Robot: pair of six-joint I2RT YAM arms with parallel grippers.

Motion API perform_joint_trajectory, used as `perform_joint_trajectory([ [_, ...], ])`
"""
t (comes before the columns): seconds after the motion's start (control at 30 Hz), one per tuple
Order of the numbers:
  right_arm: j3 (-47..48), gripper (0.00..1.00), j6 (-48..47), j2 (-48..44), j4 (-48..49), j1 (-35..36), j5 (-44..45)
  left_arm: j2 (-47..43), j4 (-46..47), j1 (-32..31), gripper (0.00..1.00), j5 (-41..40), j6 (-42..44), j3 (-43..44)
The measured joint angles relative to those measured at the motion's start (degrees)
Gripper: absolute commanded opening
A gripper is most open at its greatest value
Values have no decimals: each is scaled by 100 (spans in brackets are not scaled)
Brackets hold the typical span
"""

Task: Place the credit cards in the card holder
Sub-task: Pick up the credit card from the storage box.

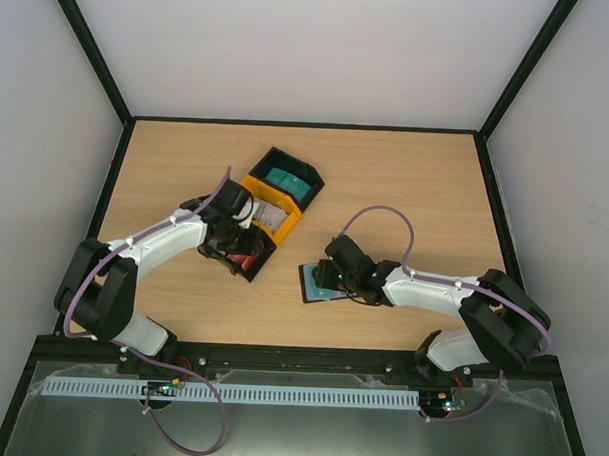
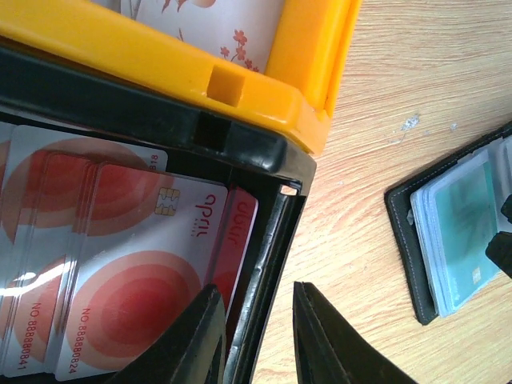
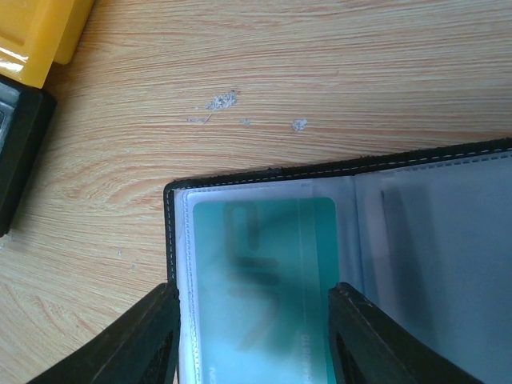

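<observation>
Red-and-white credit cards (image 2: pixel 120 264) lie stacked in a black bin (image 2: pixel 264 264). My left gripper (image 2: pixel 254 328) is open, its jaws astride the bin's right wall, one finger over the cards and one over the table; in the top view it (image 1: pixel 234 251) hangs over that bin. The open black card holder (image 3: pixel 264 172) lies on the table with a teal card (image 3: pixel 264 280) inside a clear pocket. My right gripper (image 3: pixel 256 336) is half open, a finger on each side of that pocket. The holder also shows in the top view (image 1: pixel 318 282) and the left wrist view (image 2: pixel 404 240).
A yellow bin (image 1: pixel 270 209) with pale flowered cards stands beside the red-card bin (image 1: pixel 251 256). Behind it a second black bin (image 1: pixel 291 178) holds teal cards. Black frame posts and white walls enclose the wooden table (image 1: pixel 416 182).
</observation>
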Motion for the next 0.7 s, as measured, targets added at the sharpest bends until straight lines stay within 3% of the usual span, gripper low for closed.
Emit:
perform_joint_trajectory([
  [0.7,-20,50,17,0,0,0,31,142,26,-192,25,-83,-155,-122],
])
